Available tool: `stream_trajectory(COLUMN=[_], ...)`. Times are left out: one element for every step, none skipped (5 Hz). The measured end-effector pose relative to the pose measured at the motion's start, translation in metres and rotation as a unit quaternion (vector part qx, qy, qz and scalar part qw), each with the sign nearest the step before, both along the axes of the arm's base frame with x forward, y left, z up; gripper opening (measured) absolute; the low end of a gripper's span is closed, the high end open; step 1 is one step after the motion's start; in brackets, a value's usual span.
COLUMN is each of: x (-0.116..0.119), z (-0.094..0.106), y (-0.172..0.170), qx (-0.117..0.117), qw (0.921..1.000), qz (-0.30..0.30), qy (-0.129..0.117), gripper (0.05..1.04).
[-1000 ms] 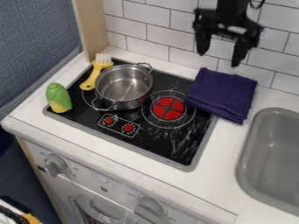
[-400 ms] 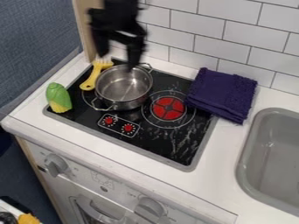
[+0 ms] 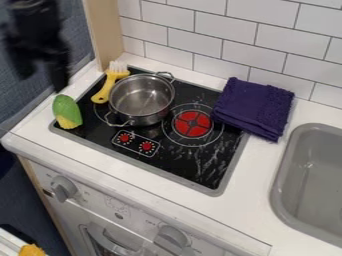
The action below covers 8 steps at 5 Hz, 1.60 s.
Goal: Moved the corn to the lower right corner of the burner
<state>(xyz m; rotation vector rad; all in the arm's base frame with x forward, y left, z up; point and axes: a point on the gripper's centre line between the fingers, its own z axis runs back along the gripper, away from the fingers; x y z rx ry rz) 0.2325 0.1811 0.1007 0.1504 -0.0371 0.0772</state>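
Poses the black gripper [image 3: 43, 80] at upper left, near the corn [image 3: 67, 112], with fingers apart. Shows the corn beside the left corner of the black burner [image 3: 194, 167], leaning slightly at its edge. Appears to be at the approach, ahead of any grasp. Calls next for lining up over the green husk, lowering, closing gently, then carrying past the pot [image 3: 141, 97] to the lower right corner.

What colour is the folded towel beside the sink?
The folded towel is dark purple, plain, seen in the camera view.
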Motion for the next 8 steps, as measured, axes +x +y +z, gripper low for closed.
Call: stream_trajectory(x=[-0.002,0.001,0.013,0.022,0.012,0.007,0.014,0.029], z=[-0.019,-0.034,-0.041,-0.041,-0.018,-0.011,-0.014,-0.039], y=[0.026,0.032,0.02,0.008,0.012,0.013,0.011,0.0], qx=[-0.011,-0.009,-0.014,-0.01,0.018,0.02,0.006,-0.025], qw=[0.9995,0.9981,0.9987,0.9992,0.9978,0.996,0.9962,0.9972], qz=[0.021,0.05,0.039,0.022,0.054,0.078,0.083,0.063], qy=[0.023,0.035,0.031,0.032,0.036,0.037,0.025,0.033], gripper=[0.999,0.999,0.999,0.999,0.999,0.999,0.999,0.999])
